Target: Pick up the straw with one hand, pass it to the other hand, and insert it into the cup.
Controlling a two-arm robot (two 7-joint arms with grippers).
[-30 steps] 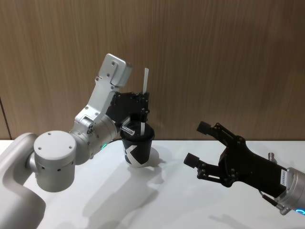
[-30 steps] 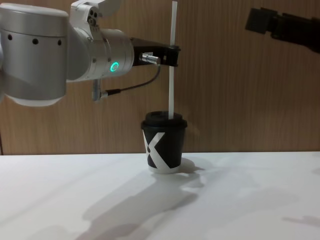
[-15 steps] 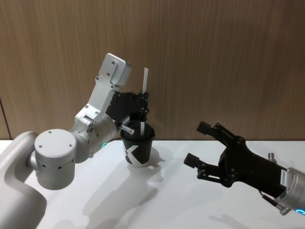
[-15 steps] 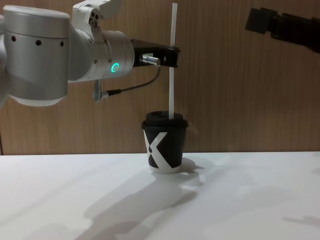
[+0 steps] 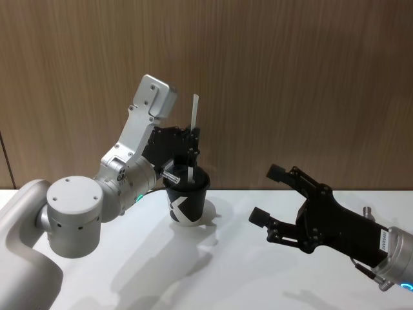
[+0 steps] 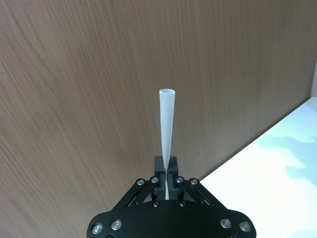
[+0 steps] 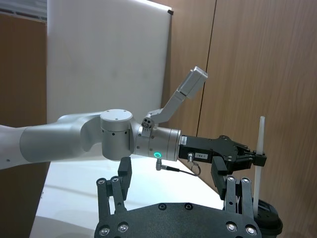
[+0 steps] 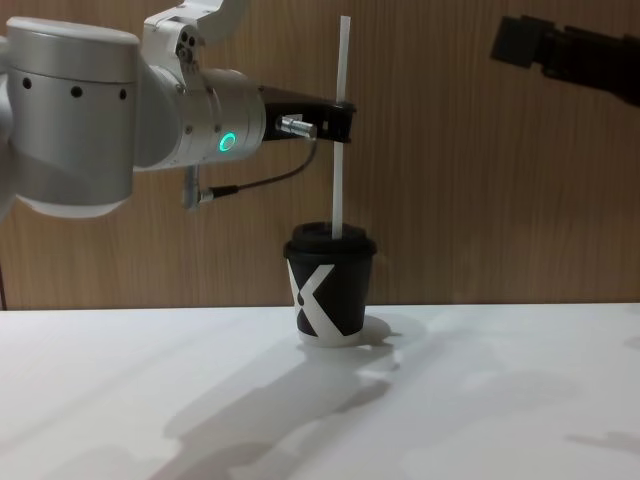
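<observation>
Left hand (image 8: 340,118) pinches one straw (image 8: 340,150) over one cup (image 8: 329,290); right hand (image 5: 274,197) spread wide.

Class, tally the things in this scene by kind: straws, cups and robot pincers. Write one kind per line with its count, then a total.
Straws: 1, the white straw, held upright over the cup by the left pincer
Cups: 1, the black cup
Pincers: 2, the left pincer and the right pincer, open
Total: 4

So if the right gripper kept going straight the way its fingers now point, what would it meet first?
Probably the left arm. The open right gripper points towards it above the table, though depth is hard to judge.
</observation>
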